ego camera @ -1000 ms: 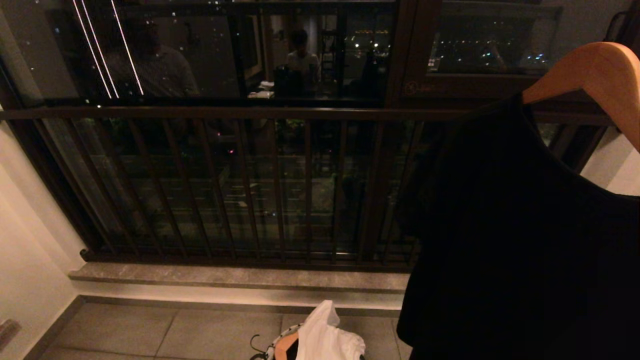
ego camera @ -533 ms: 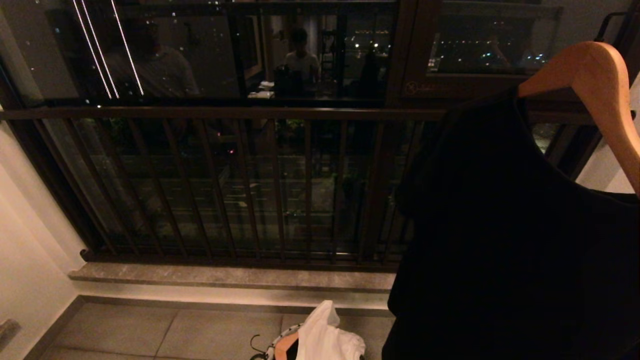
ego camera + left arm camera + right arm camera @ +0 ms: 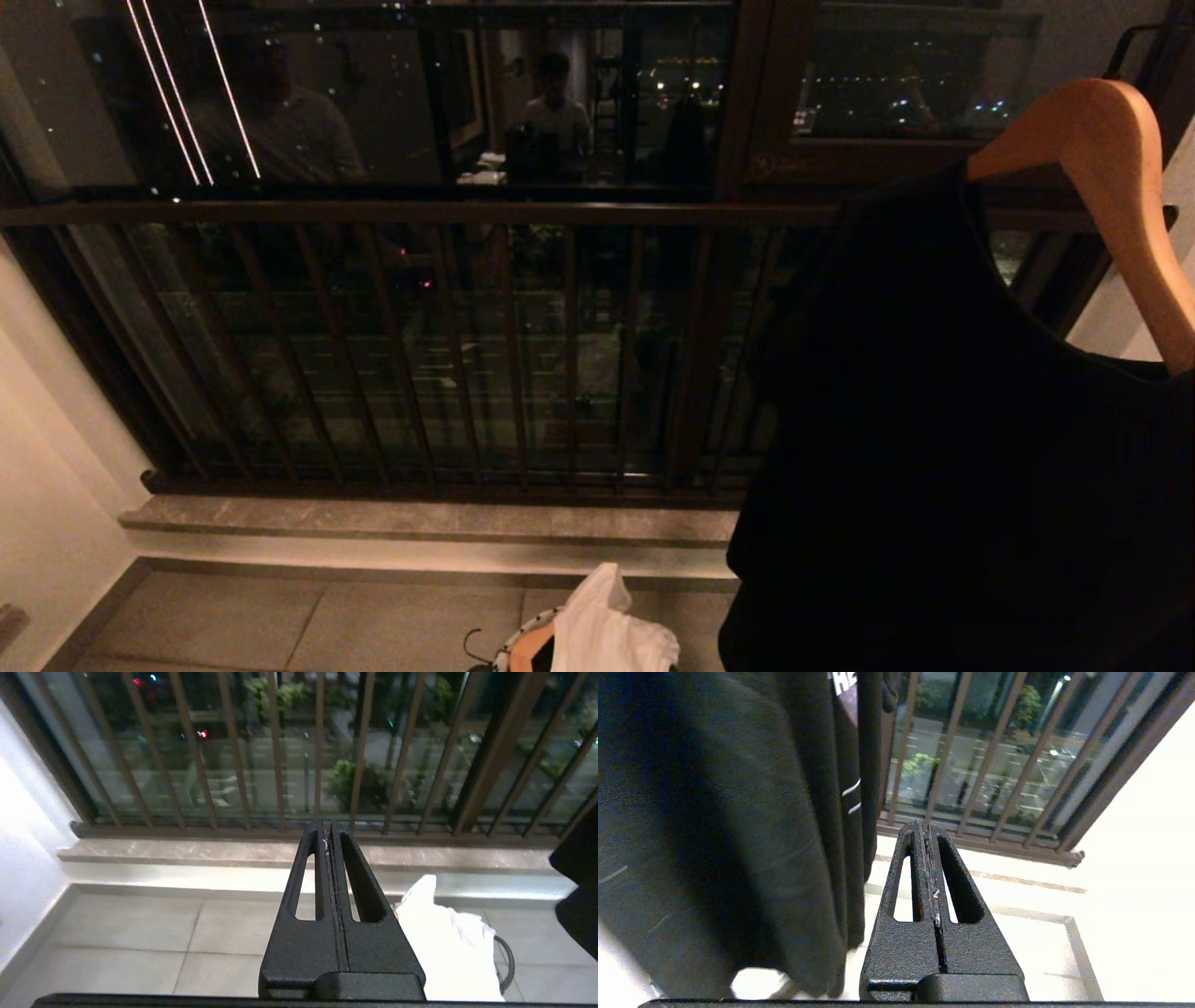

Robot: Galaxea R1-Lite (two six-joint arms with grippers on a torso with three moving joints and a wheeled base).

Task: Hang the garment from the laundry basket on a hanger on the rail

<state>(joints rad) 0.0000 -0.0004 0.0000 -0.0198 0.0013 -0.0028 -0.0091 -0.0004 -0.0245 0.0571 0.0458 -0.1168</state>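
Black garment fills the right side of the head view, draped over a pale wooden hanger whose curved shoulder pokes out above the neckline. The cloth is dark, hanging in long vertical folds, with its hem well above the tiled floor. In the right wrist view the same garment hangs just beside the right gripper, and white letters near its upper edge read "HE" (the rest is cut off), with two short white stripes lower down. What the hanger hangs from cannot be seen. Behind stands a dark railing with vertical window bars. At the lower edge of the head view sits the laundry basket, mostly hidden under a crumpled white cloth. The right gripper is closed, fingers pressed together on nothing. The left gripper is likewise closed and empty, pointing toward the window sill.
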